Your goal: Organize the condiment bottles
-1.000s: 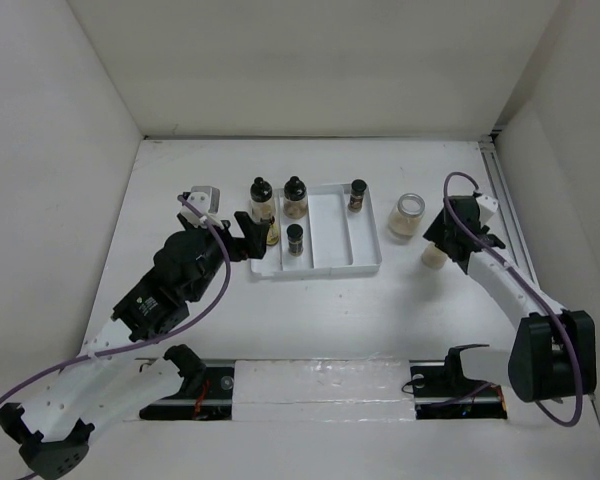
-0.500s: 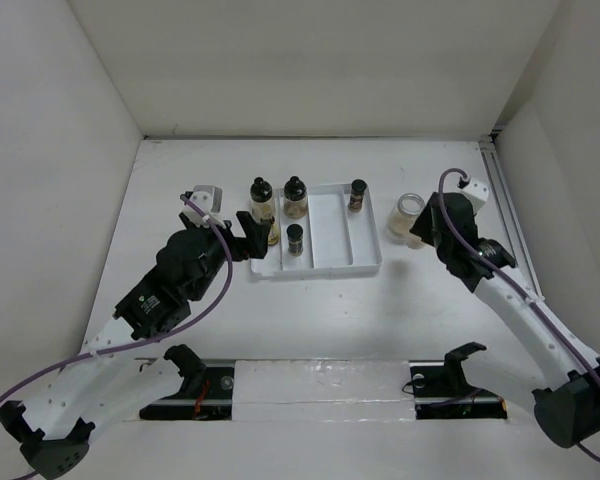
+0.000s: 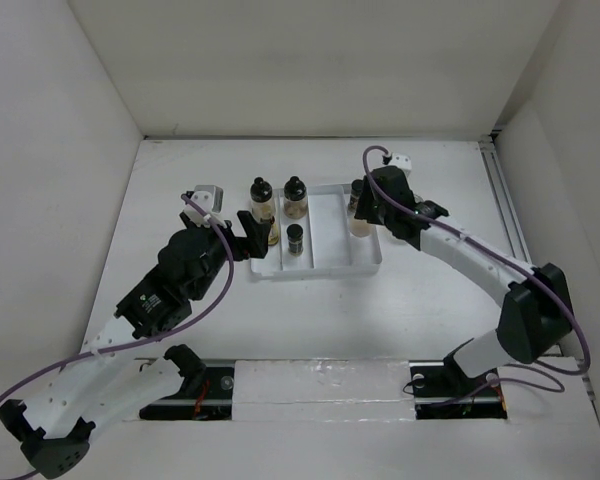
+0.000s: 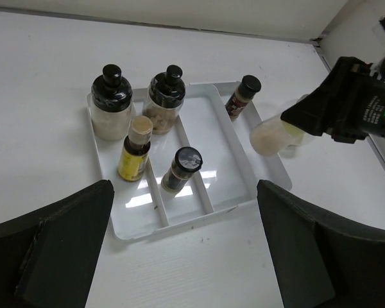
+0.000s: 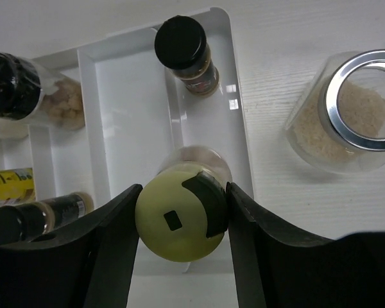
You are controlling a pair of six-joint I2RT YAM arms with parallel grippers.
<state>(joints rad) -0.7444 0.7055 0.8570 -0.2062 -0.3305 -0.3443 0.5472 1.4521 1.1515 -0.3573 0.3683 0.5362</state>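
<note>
While the right claw (image 5: 183, 187) is gripping a beige-filled bottle (image 4: 268, 136) by its yellow-green cap (image 5: 176, 221), it is holding that bottle tilted over the right side of the white tray (image 3: 328, 235), close to the rim. I cannot tell whether the bottle is touching the tray. A small black-capped bottle (image 5: 187, 54) is standing in the tray's far right corner. At the far left end, a pale-filled bottle (image 4: 110, 102) and a brown-filled bottle (image 4: 163, 102), both black-capped, are standing side by side. A yellow bottle (image 4: 135, 151) with a beige cap is standing just in front of the pale-filled one, and a small dark bottle (image 4: 181, 168) is standing in the next compartment. A closed jar (image 5: 346, 109) of pale grains is sitting on the table (image 3: 310, 310) just right of the tray. The left claw (image 3: 252, 235) is hovering wide open at the tray's near left edge, gripping nothing.
</note>
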